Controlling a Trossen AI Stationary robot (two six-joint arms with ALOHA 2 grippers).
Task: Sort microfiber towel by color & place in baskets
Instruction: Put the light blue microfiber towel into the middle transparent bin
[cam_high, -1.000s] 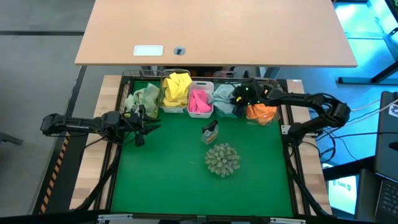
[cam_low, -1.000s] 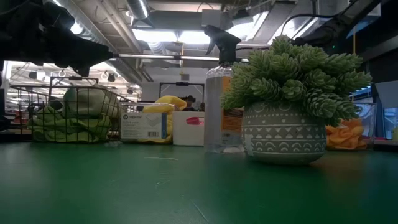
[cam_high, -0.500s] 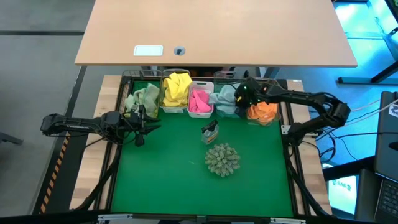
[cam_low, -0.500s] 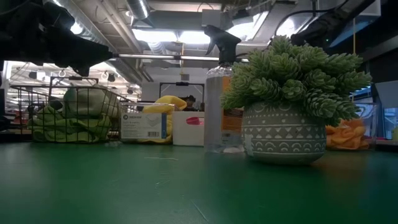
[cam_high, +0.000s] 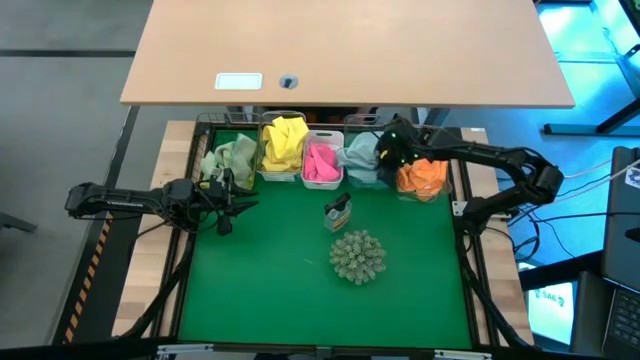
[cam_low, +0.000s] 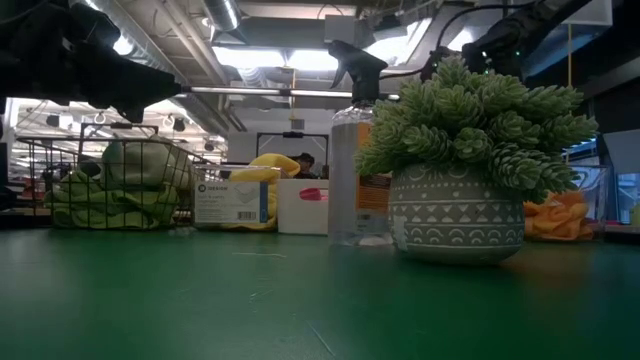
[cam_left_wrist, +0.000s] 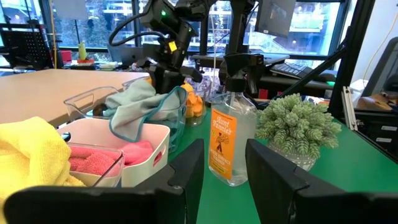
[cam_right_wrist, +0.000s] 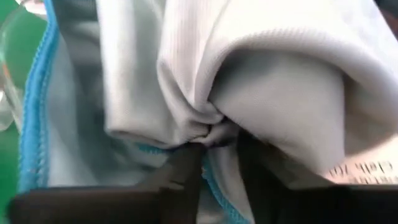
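Blue-edged towel (cam_right_wrist: 205, 81) is being let go at a bunched fold by right gripper (cam_right_wrist: 214, 140), fingers part open, over clear basket (cam_high: 362, 172); towel pale, crumpled.

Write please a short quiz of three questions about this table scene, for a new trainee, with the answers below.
1. True or false: the pink towel lies in the white basket.
2. Which towel is the right gripper letting go of?
3. The bottle stands: A) beside the plant, B) inside a basket.

Key:
1. True.
2. The light blue towel.
3. A.
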